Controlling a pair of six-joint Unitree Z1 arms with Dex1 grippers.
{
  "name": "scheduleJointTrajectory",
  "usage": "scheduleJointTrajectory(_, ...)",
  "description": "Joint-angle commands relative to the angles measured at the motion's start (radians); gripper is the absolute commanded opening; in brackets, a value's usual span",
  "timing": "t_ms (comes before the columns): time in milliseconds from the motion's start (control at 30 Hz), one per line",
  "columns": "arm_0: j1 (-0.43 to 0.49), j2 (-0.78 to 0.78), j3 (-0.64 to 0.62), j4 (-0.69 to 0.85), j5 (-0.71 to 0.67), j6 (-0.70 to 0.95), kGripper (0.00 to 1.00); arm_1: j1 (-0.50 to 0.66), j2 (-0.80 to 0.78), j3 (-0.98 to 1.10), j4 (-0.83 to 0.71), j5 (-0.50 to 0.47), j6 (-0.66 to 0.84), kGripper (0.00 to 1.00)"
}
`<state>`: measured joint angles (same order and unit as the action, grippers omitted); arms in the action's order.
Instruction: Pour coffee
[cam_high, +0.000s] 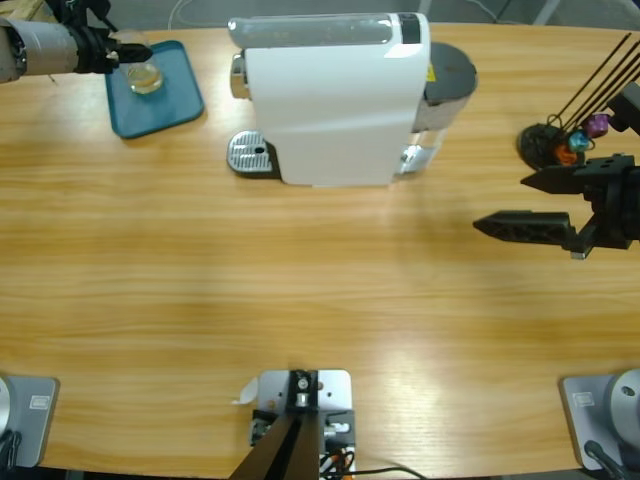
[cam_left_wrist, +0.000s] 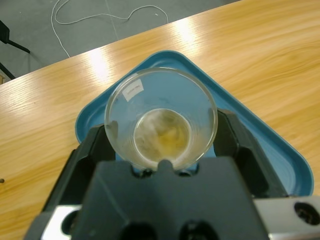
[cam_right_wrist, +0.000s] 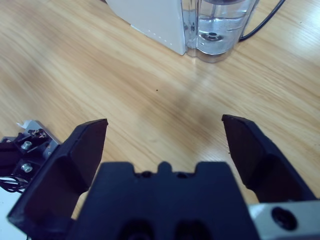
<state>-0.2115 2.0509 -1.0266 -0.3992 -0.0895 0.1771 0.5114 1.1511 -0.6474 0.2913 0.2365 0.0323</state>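
**Left claw open around the glass of coffee over the blue tray**

Reaching in from the upper left edge of the high view, the left arm lies almost level, its left claw (cam_high: 118, 53) open with a small clear glass (cam_high: 143, 72) between the two black jaws. In the left wrist view the jaws stand on either side of the glass (cam_left_wrist: 161, 117), which is seen from above its open rim. A thin layer of pale amber coffee (cam_left_wrist: 165, 136) covers its bottom, and a small white label sits on its wall. The glass is over the blue tray (cam_high: 175, 100), which lies at the far left corner of the tabletop (cam_high: 300, 290); whether the glass rests on the tray or hangs just above it cannot be told.

The right arm comes in from the right edge, its forearm roughly level. Its right claw (cam_high: 525, 205) is spread wide, with nothing between the jaws, and points towards the middle of the tabletop. In the right wrist view the jaws stand well apart over bare wood.

A white coffee machine (cam_high: 335, 95) stands at the far middle of the tabletop, between the two arms, with a round metal drip plate (cam_high: 250, 153) at its left foot and a clear water tank (cam_right_wrist: 220, 27) at its right end. A black wire stand (cam_high: 545, 140) holding small coloured capsules (cam_high: 585, 135) stands near the right edge, just beyond the right claw.
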Motion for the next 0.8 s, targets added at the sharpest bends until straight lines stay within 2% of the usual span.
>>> scheduleJointTrajectory(33,0.003,0.028,0.026,0.055,-0.003,-0.006,0.960,-0.016,0.030,0.017,-0.008,-0.004,0.000,1.000)
scheduleJointTrajectory(100,0.003,0.022,0.040,0.043,-0.013,-0.005,0.996,-0.015,0.032,0.017,-0.008,-0.005,0.000,1.000)
scheduleJointTrajectory(267,0.003,0.006,0.068,0.014,-0.013,-0.005,0.996,-0.015,0.032,0.017,-0.006,-0.005,0.000,1.000)
scheduleJointTrajectory(367,0.003,-0.041,0.131,-0.039,-0.013,-0.005,0.996,-0.015,0.032,0.017,-0.006,-0.003,0.000,1.000)
scheduleJointTrajectory(500,0.003,-0.181,0.276,-0.109,0.024,-0.007,0.996,-0.015,0.028,0.018,-0.005,-0.002,0.000,1.000)
scheduleJointTrajectory(633,-0.017,-0.368,0.389,-0.116,0.037,-0.008,0.996,-0.014,0.025,0.020,-0.004,0.001,0.000,1.000)
scheduleJointTrajectory(700,-0.043,-0.480,0.440,-0.085,0.055,-0.021,0.996,-0.014,0.018,0.021,-0.004,0.000,0.000,1.000)
scheduleJointTrajectory(800,-0.128,-0.654,0.486,0.054,0.074,-0.050,0.996,-0.008,0.002,0.022,-0.003,-0.003,0.000,1.000)
